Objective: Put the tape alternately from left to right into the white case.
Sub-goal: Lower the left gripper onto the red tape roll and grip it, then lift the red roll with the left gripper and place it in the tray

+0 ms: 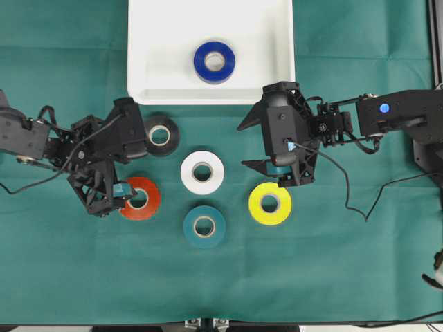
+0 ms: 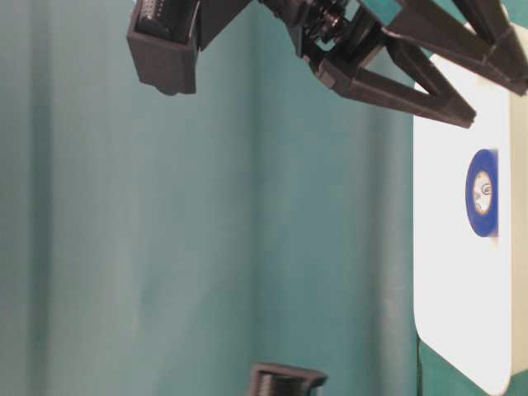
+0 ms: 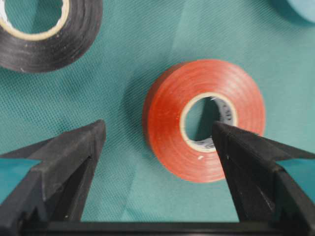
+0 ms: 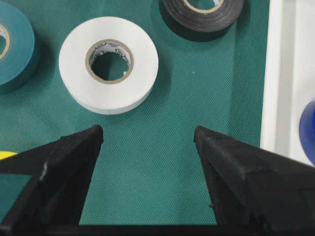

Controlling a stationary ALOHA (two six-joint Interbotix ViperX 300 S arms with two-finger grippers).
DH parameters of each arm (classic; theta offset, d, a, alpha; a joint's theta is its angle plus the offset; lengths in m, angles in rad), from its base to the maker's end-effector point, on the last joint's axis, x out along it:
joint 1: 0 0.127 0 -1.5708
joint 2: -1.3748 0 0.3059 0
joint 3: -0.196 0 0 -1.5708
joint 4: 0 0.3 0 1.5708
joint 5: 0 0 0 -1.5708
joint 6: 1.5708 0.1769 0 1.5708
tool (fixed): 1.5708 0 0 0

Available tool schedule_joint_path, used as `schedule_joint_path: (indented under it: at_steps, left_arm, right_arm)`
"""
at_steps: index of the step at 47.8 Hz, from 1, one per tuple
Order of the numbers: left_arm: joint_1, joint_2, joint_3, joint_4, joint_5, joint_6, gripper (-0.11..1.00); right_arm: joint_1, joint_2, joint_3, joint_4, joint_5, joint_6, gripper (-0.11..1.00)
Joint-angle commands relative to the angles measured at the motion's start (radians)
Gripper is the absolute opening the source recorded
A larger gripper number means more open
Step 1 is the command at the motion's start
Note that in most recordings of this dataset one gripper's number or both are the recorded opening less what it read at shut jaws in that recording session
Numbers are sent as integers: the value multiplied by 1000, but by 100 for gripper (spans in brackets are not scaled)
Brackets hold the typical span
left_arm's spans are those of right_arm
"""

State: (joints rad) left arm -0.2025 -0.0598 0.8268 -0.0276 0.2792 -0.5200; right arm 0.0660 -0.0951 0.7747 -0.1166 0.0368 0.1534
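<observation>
The white case (image 1: 138, 69) lies at the back and holds the blue tape (image 1: 214, 62). On the green cloth lie the black tape (image 1: 160, 135), white tape (image 1: 202, 172), red-orange tape (image 1: 140, 198), teal tape (image 1: 204, 226) and yellow tape (image 1: 270, 203). My left gripper (image 1: 135, 169) is open; in its wrist view it (image 3: 157, 130) straddles the near side of the red-orange tape (image 3: 167, 113), one finger over the roll's hole. My right gripper (image 1: 241, 146) is open and empty over bare cloth, between the white tape (image 4: 108, 64) and the white case (image 4: 285, 73).
Black tape (image 3: 59, 44) sits just beyond my left gripper's other finger. A cable (image 1: 346, 187) trails on the cloth from the right arm. The cloth's front edge (image 1: 221, 321) runs along the bottom. A frame post (image 1: 436, 41) stands at the far right.
</observation>
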Motion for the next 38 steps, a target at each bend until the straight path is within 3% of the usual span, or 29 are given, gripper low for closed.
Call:
schedule_joint_path:
  at_steps: [1,38]
  left_arm:
    - [-5,3,-21,-2,-6,2,81]
    - [-5,92,-40,-2,-21,3,81]
  right_arm:
    - [3,-23,-8,0,-14,0,81]
    - [3,-18,-5,-3,-34,-2,81]
